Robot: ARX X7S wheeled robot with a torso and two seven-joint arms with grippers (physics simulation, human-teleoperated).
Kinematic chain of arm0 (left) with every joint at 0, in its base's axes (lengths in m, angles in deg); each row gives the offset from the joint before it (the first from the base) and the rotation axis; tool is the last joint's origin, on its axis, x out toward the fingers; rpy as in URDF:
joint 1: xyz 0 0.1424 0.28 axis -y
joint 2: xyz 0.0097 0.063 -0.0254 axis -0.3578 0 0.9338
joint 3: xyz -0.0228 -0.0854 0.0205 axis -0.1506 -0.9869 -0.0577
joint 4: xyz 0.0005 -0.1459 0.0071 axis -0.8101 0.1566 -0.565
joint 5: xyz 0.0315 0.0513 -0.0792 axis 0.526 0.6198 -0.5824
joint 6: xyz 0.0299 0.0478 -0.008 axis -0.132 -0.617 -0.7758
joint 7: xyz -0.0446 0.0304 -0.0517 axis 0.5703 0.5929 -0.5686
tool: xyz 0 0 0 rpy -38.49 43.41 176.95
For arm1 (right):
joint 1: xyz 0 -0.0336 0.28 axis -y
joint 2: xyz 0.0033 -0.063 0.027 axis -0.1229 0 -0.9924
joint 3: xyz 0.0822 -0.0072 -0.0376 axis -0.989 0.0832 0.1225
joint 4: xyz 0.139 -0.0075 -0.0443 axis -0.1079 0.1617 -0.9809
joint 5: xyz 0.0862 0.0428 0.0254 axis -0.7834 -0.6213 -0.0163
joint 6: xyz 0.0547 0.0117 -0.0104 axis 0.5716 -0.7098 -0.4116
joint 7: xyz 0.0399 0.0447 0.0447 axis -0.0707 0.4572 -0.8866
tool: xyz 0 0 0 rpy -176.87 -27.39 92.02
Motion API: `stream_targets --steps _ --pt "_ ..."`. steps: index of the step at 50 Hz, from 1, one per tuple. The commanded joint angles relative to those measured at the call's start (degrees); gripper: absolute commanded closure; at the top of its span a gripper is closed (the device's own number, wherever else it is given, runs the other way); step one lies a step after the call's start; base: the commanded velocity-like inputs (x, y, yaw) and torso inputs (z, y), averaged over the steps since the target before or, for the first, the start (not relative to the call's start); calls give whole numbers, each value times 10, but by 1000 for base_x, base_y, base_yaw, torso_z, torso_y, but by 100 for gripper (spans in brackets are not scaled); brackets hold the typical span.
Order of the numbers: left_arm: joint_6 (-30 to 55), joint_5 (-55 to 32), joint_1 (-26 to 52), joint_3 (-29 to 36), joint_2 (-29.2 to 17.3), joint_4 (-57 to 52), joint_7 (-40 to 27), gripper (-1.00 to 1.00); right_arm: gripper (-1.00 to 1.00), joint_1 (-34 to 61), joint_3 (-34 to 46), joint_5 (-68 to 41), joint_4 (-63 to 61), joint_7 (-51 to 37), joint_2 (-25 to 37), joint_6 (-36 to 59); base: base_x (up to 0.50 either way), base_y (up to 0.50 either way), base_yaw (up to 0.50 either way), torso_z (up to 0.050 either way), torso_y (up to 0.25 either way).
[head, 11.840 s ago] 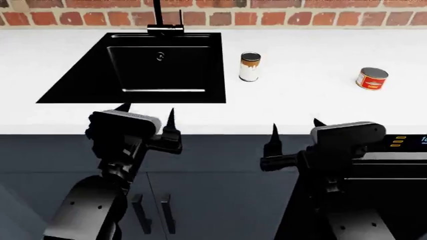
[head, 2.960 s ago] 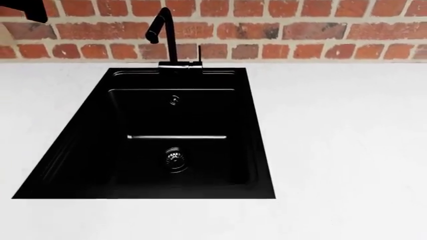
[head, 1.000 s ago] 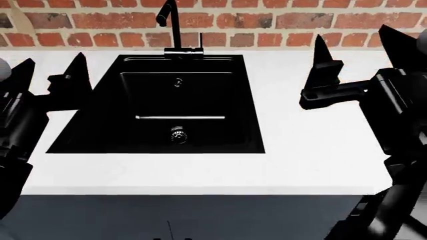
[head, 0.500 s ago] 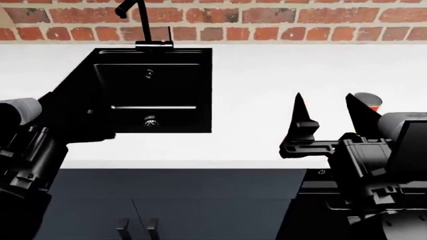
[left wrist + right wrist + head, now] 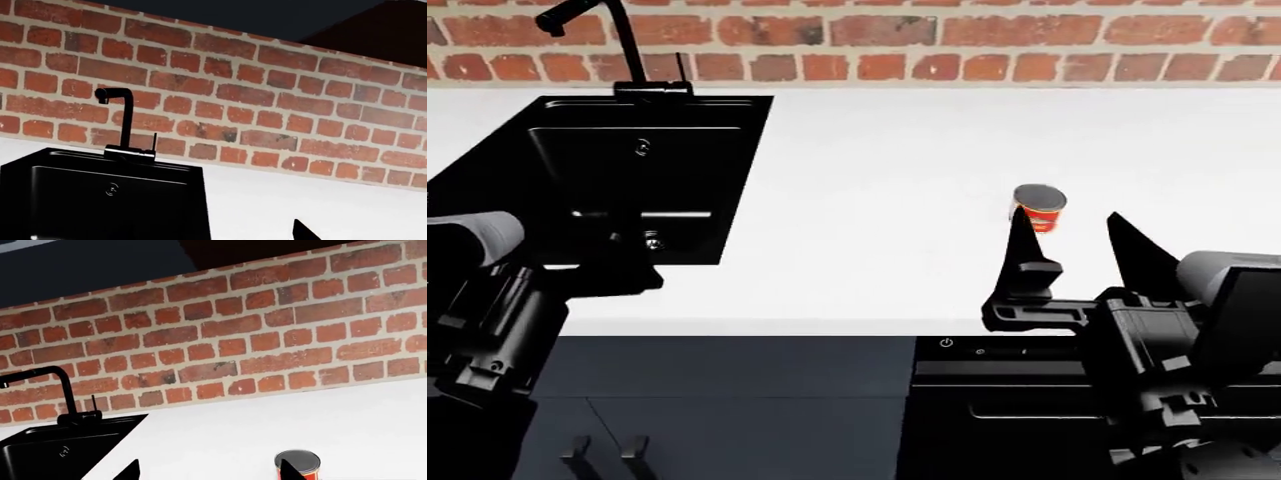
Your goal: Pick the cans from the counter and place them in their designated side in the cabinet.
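The squat red-label can stands upright on the table, well to the right of the black sink. The right pincer hangs wide and empty just short of it, so the reach for this can looks under way; next it should advance until its fingers straddle the can, then close. The left pincer's spread cannot be told.

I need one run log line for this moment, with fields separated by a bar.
stage: approach | target: red-label can upright on counter | right gripper open, short of can | left gripper: state unclear | taller can: not visible

One red-labelled can on one counter, one sink, one tap, two arms.
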Motion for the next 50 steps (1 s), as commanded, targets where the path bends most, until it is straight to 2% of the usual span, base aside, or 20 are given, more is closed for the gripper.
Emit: stream_targets --steps 1,17,23,30,33,37,42,50 --pt "-4 -1 -6 1 -2 -2 -3 -100 -100 -10 11 -3 16 -5 3 -26 0 -500 0 0 0" --pt "-11 -2 -10 3 -5 2 -3 -100 -100 -14 23 -4 23 -14 10 -36 0 -500 0 0 0" --pt "-21 9 -6 12 -9 10 -4 -100 -100 -6 33 1 42 -23 10 -35 0 0 0 0 0" --pt "-70 86 21 58 -19 53 -22 -100 -100 16 100 41 83 -13 54 -32 0 0 0 0 0" --pt "-88 108 34 68 -26 77 -23 -100 -100 31 98 29 107 -1 57 -25 0 0 0 0 0" --pt "-96 118 45 73 -35 92 -21 -100 -100 72 83 -2 134 10 62 13 0 0 0 0 0" --pt "-107 126 44 76 -39 103 -18 -100 -100 124 109 -1 191 24 78 40 0 0 0 0 0" --pt "-112 127 40 75 -40 108 -20 -100 -100 159 137 -5 230 37 83 56 0 0 0 0 0"
